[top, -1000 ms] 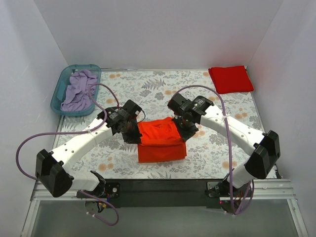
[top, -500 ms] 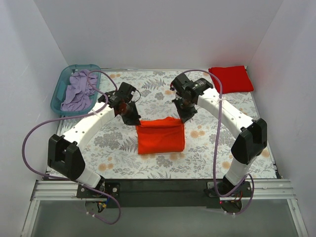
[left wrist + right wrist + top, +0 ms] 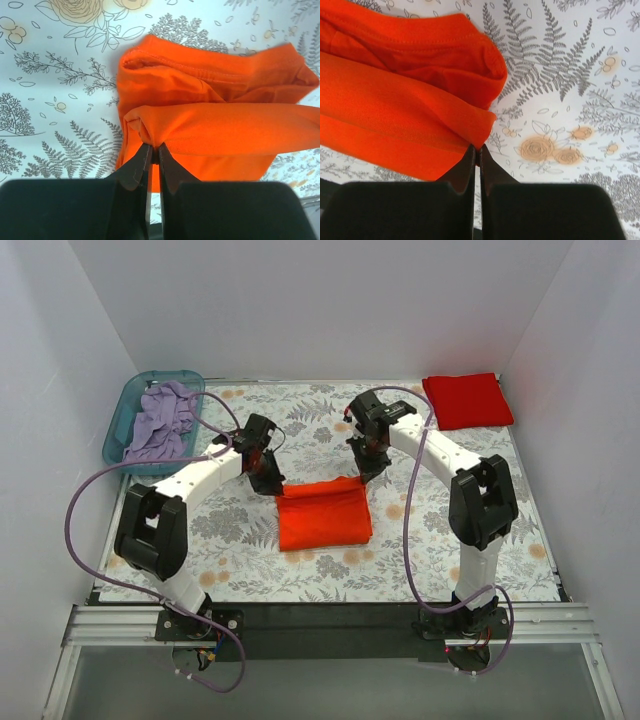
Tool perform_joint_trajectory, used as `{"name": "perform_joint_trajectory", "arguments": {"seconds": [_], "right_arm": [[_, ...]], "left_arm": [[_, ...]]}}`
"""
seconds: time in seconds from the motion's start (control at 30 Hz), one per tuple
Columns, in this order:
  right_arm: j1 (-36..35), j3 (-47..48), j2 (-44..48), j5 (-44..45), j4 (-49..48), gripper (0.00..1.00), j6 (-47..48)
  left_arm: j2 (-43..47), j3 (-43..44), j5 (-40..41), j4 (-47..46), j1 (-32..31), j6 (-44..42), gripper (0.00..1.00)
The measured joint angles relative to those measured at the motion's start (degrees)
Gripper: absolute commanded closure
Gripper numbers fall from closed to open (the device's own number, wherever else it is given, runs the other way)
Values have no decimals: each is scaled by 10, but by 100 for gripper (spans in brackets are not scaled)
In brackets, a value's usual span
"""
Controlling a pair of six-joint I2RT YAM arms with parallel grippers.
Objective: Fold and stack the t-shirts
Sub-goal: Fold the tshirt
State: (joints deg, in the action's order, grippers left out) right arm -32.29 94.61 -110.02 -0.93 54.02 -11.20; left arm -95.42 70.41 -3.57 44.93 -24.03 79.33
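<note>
While the orange t-shirt (image 3: 322, 520) lies folded, the left gripper (image 3: 151, 149) clamps its ten-o'clock corner, the right gripper (image 3: 476, 149) seemingly its two-o'clock corner.

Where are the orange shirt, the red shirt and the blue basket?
orange shirt (image 3: 322, 524): top view, middle of the folded cloth.
red shirt (image 3: 467, 400): top view, its middle.
basket (image 3: 116, 428): top view, its left rim.

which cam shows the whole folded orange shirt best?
Top external: it alone frames the whole orange t-shirt, with all its edges visible. Left wrist shows most of it, cut off at the right; right wrist shows only the corner pinched by the right gripper.
</note>
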Motion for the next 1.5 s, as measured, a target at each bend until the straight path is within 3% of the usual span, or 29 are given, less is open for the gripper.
{"name": "perform_joint_trajectory", "arguments": {"seconds": [0.1, 0.27, 0.33, 0.5, 0.7, 0.83, 1.1, 1.27, 1.5], "right_arm": [[2, -16, -11, -1, -25, 98, 2], [4, -18, -25, 6, -44, 85, 4], [7, -19, -20, 15, -52, 79, 2], [12, -110, 83, 49, -127, 44, -14], [19, -329, 316, -12, -300, 44, -23], [23, -435, 357, -96, -420, 46, -30], [80, -456, 245, -257, -608, 49, -83], [117, -419, 111, -345, -716, 53, -135], [157, -384, -39, -413, -796, 54, -201]], "left_arm": [[-10, -14, 8, -21, 0, 2, 94], [-19, -15, 40, -35, 3, -3, 48], [-15, -15, 55, -36, 7, -5, 41], [40, -38, 70, -62, 10, -3, 34], [223, -175, 51, -148, -16, -1, 36], [251, -245, -15, -229, -35, -3, 46], [104, -227, -67, -378, -25, 2, 71], [2, -186, -81, -450, 13, 14, 83], [-93, -179, -116, -500, 69, 39, 85]]}}
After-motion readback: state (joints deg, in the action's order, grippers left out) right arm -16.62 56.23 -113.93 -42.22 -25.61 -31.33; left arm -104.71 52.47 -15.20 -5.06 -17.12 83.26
